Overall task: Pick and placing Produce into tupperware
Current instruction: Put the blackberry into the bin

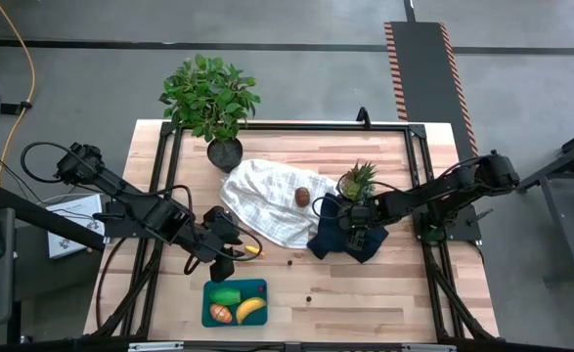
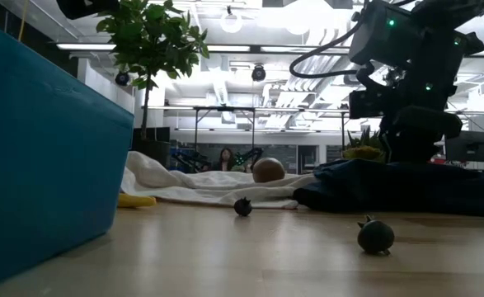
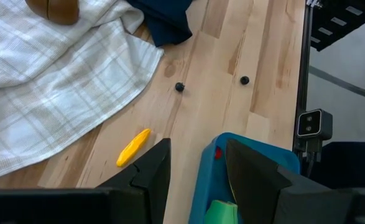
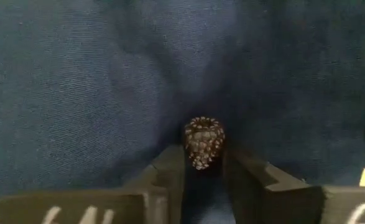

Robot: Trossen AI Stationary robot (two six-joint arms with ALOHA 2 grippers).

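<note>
A wooden table [image 1: 384, 293] carries a white cloth [image 1: 267, 200] and a navy cloth [image 1: 340, 240]. The right gripper [image 4: 202, 163] is down on the navy cloth, pinching a dark speckled berry [image 4: 203, 142]. The left gripper [image 3: 198, 171] hangs part open beside and higher than the tupperware [image 1: 257, 289], which holds a pear [image 1: 225, 296] and banana [image 1: 250, 310].
</note>
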